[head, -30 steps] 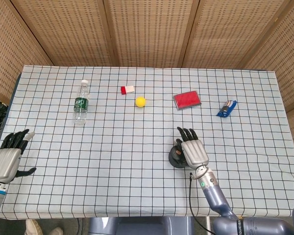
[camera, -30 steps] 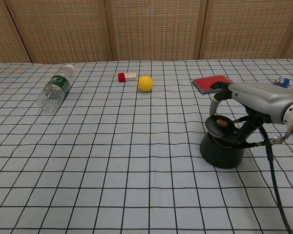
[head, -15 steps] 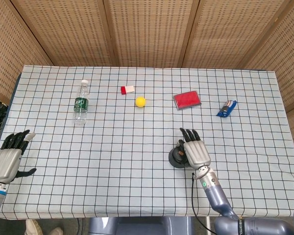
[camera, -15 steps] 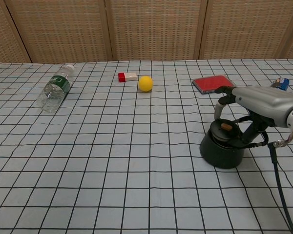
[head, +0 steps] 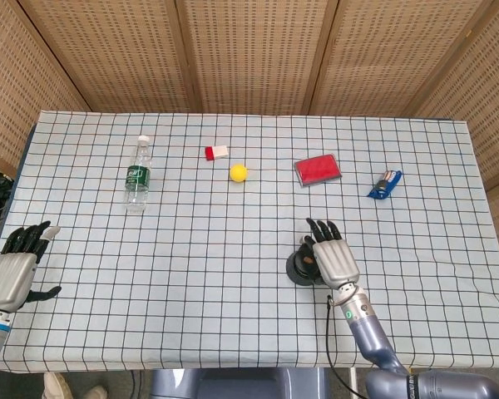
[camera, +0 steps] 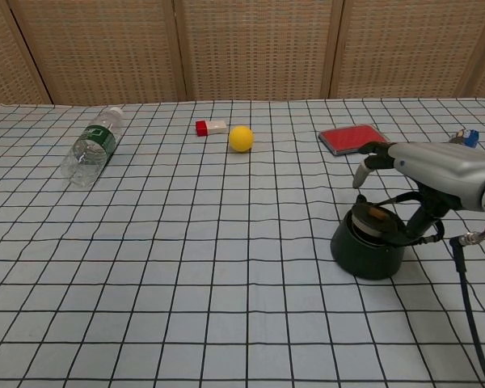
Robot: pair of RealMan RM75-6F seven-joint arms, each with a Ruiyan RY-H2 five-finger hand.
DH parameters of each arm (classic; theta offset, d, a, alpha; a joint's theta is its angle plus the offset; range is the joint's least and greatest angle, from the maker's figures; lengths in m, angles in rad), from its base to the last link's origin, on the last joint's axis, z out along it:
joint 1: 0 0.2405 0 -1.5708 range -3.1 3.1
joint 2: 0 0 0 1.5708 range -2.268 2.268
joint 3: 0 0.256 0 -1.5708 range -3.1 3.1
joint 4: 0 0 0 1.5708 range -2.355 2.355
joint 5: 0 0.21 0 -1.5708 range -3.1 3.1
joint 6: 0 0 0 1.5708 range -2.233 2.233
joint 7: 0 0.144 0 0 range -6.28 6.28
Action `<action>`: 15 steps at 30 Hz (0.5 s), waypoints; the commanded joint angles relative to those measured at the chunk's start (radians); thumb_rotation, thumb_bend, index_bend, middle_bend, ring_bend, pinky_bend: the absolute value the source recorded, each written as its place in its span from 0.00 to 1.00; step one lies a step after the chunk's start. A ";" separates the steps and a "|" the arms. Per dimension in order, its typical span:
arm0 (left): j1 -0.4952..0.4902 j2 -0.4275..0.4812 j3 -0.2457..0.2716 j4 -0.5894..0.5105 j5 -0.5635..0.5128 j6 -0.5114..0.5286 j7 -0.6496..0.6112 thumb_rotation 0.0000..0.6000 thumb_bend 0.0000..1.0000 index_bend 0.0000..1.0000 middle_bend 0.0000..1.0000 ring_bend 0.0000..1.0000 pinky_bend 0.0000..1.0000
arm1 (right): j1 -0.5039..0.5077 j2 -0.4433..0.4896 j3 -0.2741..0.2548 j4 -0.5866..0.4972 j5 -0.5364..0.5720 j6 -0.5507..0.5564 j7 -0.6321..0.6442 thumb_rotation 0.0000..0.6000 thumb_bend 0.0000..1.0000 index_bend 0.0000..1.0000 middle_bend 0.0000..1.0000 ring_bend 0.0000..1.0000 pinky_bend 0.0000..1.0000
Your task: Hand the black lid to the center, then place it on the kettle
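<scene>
The black kettle [camera: 364, 252] stands on the checked cloth near the front, right of centre; the head view shows the kettle [head: 297, 268] partly under my right hand. The black lid [camera: 375, 220], with an orange knob, sits on top of the kettle. My right hand [camera: 432, 166] hovers just above and to the right of the lid, fingers spread and holding nothing; its thumb hangs close beside the lid. From the head view the right hand [head: 331, 256] covers only the right part of the lid. My left hand [head: 12, 270] hovers open at the table's front left edge, far from the kettle.
A clear water bottle [head: 137, 174] lies at the back left. A red-and-white block [head: 216, 152] and a yellow ball [head: 239, 172] sit at the back centre. A flat red box [head: 318, 169] and a blue packet [head: 386, 184] lie at the back right.
The right hand lowered the lid onto the kettle, let it go, and drew slightly up and to the right. The left hand stayed still.
</scene>
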 commanded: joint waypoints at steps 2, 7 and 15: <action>0.001 0.001 0.000 -0.001 0.001 0.001 -0.001 1.00 0.10 0.00 0.00 0.00 0.00 | -0.005 0.008 -0.002 -0.012 -0.008 0.005 0.000 1.00 0.35 0.28 0.00 0.00 0.00; 0.001 0.004 0.001 -0.004 0.002 0.000 -0.003 1.00 0.10 0.00 0.00 0.00 0.00 | -0.023 0.031 -0.012 -0.044 -0.048 0.027 0.015 1.00 0.35 0.28 0.00 0.00 0.00; 0.002 0.008 0.003 -0.008 0.003 -0.001 -0.002 1.00 0.10 0.00 0.00 0.00 0.00 | -0.052 0.061 -0.037 -0.077 -0.095 0.051 0.025 1.00 0.43 0.27 0.00 0.00 0.00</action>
